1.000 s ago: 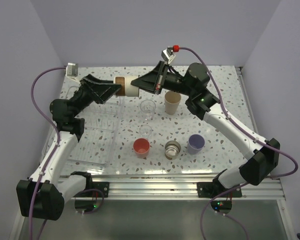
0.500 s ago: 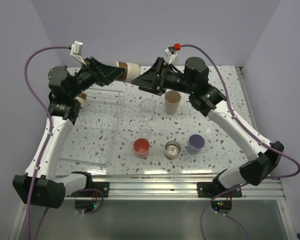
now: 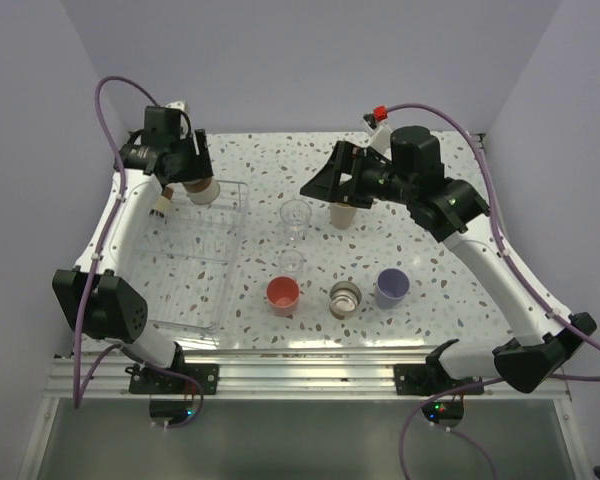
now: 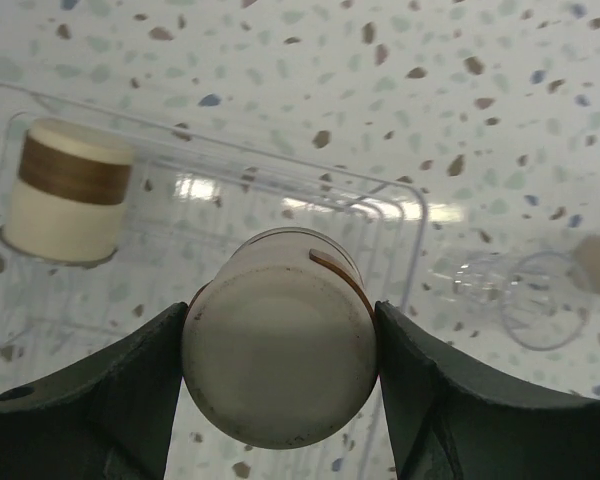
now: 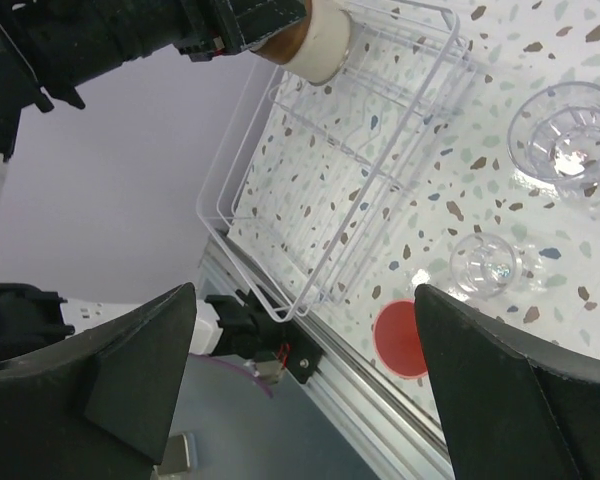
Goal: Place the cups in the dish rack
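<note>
Over far end of dish rack (image 3: 185, 275): left claw (image 4: 280, 318) part-closed on cream brown-banded cup (image 3: 201, 189), base toward wrist camera, mouth down. 1 seated banded cup (image 4: 68, 190) already inverted in rack corner. Right claw (image 3: 313, 185) wide open, empty, above worktop (image 3: 260, 160) near beige cup (image 3: 343, 210). Step in hand: placing cup 2. Next move, judged: lower into free slot beside seated cup, clear rack wall, then release. 6 cups on worktop, not yet loaded.
</note>
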`<state>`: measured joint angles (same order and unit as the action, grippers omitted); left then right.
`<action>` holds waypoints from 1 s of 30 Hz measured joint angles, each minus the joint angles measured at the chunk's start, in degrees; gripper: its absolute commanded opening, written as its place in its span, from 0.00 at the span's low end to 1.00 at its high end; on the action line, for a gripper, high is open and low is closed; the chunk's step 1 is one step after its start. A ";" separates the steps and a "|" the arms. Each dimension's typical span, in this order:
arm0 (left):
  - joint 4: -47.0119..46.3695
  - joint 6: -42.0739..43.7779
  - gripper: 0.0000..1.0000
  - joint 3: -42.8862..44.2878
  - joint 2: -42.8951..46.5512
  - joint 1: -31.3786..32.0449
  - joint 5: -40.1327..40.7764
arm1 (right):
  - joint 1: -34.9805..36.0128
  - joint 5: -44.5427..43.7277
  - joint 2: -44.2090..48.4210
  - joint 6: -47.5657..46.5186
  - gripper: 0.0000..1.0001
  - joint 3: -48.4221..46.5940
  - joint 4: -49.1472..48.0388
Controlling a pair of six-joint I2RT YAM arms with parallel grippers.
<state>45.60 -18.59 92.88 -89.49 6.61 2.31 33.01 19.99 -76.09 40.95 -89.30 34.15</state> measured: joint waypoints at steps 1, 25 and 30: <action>1.70 1.18 0.00 0.70 -1.07 0.00 2.56 | 0.02 0.00 0.00 -0.15 0.93 0.33 0.26; 5.57 10.75 0.00 2.84 -12.85 0.00 19.67 | 0.04 0.04 -0.46 -1.25 0.91 3.19 2.36; 4.92 10.73 0.00 2.36 -15.15 0.00 20.11 | 0.04 0.04 -1.60 -1.92 0.91 3.19 3.02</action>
<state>50.52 -7.86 95.24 -104.64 6.61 22.41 33.06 20.03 -77.69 39.03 -86.11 37.17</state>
